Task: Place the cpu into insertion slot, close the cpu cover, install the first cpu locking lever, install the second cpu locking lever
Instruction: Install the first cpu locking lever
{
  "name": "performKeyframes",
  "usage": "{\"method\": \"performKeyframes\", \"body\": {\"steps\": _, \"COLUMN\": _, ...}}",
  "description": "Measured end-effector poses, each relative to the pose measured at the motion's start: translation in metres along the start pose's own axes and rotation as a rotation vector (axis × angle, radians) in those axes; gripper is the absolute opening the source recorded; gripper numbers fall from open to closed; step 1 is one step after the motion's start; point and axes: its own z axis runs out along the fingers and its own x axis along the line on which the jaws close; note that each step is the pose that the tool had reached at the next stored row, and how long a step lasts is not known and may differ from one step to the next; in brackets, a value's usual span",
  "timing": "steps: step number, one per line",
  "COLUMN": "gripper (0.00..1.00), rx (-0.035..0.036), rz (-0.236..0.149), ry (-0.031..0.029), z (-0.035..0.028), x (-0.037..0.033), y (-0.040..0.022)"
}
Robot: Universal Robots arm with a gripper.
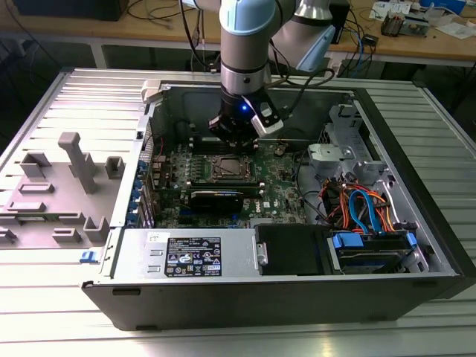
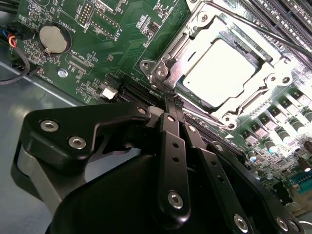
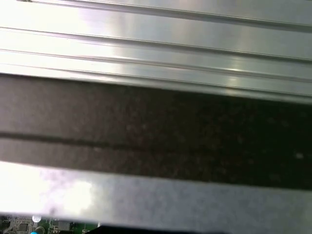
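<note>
My gripper [image 2: 171,100] fingers pinched together, holding nothing, tip at edge of cpu cover [image 2: 192,36]. Cover's down over cpu [image 2: 222,73] in insertion slot [image 2: 253,56].

Silver-and-pale-blue arm [image 1: 245,44] carries a black, screw-studded gripper [image 2: 171,100].

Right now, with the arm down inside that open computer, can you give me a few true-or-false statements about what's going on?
1. The cpu already sits in the insertion slot. True.
2. The cpu cover is closed over the chip. True.
3. The gripper carries the chip. False: its tips are at the socket's corner, holding no chip.
4. The computer case stands upright with its side panel on. False: it lies open on its side.
5. A round coin battery sits on the green motherboard. True.
</note>
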Motion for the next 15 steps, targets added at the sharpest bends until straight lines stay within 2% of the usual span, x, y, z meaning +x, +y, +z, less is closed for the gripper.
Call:
{"method": "performKeyframes", "body": {"steps": 10, "gripper": 0.11, "rx": -0.0001, "rz": 0.000, "ry": 0.0015, "z": 0.0015, "x": -0.0026, "y": -0.0010}}
{"method": "performKeyframes", "body": {"steps": 15, "gripper": 0.11, "rx": 0.0000, "rz": 0.000, "ry": 0.0015, "z": 0.0011, "x": -0.0021, "y": -0.0060}}
